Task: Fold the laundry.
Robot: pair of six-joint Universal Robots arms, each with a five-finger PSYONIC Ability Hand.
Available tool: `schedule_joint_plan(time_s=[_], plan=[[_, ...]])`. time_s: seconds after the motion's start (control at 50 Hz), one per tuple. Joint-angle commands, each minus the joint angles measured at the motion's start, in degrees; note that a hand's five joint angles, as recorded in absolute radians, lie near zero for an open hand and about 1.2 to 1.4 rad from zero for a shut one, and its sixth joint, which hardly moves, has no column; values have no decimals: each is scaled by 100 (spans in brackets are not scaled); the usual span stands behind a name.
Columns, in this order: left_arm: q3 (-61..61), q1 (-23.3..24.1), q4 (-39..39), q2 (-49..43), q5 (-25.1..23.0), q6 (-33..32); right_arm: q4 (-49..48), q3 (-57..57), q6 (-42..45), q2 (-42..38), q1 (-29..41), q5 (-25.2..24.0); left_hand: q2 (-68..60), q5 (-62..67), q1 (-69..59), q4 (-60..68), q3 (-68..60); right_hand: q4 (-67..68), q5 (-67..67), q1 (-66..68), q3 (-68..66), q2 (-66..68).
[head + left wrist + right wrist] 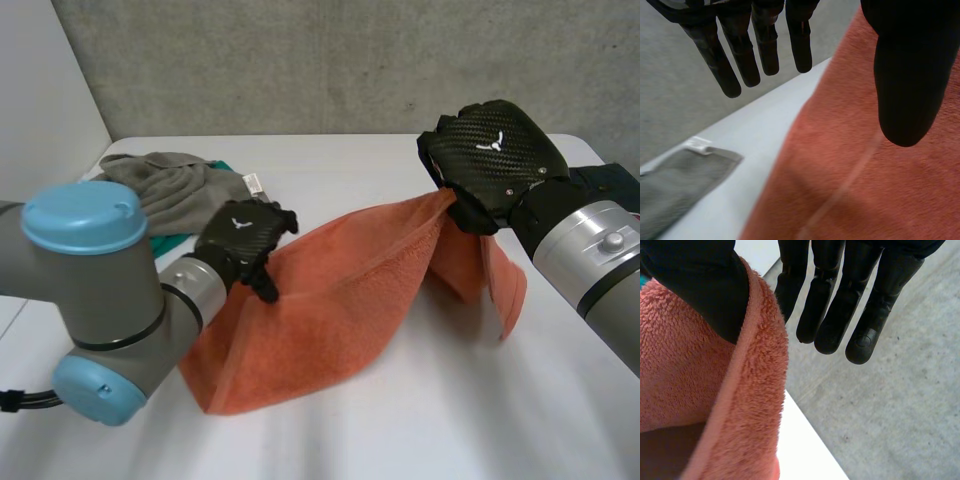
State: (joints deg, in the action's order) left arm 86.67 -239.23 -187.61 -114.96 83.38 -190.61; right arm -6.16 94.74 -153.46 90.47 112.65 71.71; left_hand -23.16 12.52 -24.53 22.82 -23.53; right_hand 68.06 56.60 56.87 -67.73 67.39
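Bench (pixel 420 430) nearest, white. Just beyond, low end of an orange towel (pixel 330 300), touching the bench, the rest sloping up toward the far right. At its upper left edge, left hand (pixel 243 238): fingers (pixel 742 55) straight and spread, clear of the cloth, thumb laid across the towel's face, nothing gripped. Thumb contact with the cloth: cannot tell. Higher and to the right, right hand (pixel 490 155), holding the towel's raised end off the bench: hemmed edge pinched between thumb and nearest of its straight fingers (pixel 832 315), a loose flap hanging down beside the wrist. Farther back on the left, crumpled grey cloth (pixel 165 180) with a white label (pixel 253 183), over teal cloth (pixel 172 245). Behind the right arm, dark item (pixel 612 180), too little in view to name. Farthest, concrete wall (pixel 300 60).
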Motion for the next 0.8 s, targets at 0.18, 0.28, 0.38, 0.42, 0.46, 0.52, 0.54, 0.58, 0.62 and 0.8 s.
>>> schedule_joint_plan(time_s=[0.18,0.28,0.38,0.42,0.46,0.52,0.54,0.58,0.62,0.8], plan=[[-712,166,76,-1054,-745,525,9,-34,-18,524,91,1,-2404,2468,-2267,2437,-2367,1194,1340,2313,-1227,1261],[-739,210,85,-1116,-762,736,0,-52,0,506,56,1,-2658,2723,-2521,2692,-2621,1194,1340,2313,-1227,1261],[-783,193,58,-1099,-613,762,0,-78,18,480,3,-8,-5684,5748,-5547,5717,-5647,1194,1340,2313,-1227,1261],[-792,175,58,-1037,-525,754,-8,-96,44,445,-6,1,-5684,5748,-5547,5718,-5647,1194,1340,2313,-1227,1261],[-783,175,41,-1002,-289,719,0,-113,61,419,-6,1,-5684,5748,-5547,5718,-5647,1194,1340,2313,-1227,1261],[-722,123,67,-705,80,675,70,-140,140,243,-6,1,-5684,5748,-5547,5718,-5647,1194,1340,2313,-1227,1261],[-695,105,67,-599,142,649,123,-149,167,164,-23,1,-5684,5748,-5547,5718,-5647,1194,1340,2313,-1227,1261],[-634,61,58,-431,239,596,298,-201,289,-107,-24,-8,-5684,5748,-5547,5718,-5647,1194,1340,2313,-1227,1261],[-467,0,41,-212,292,464,422,-263,377,-301,-24,-17,-5684,5748,-5547,5718,-5647,1194,1340,2313,-1227,1261],[-940,-211,-714,-413,363,-827,1090,-1674,791,-2066,3,185,-5684,5748,-5547,5718,-5647,1194,1340,2313,-1227,1261]])
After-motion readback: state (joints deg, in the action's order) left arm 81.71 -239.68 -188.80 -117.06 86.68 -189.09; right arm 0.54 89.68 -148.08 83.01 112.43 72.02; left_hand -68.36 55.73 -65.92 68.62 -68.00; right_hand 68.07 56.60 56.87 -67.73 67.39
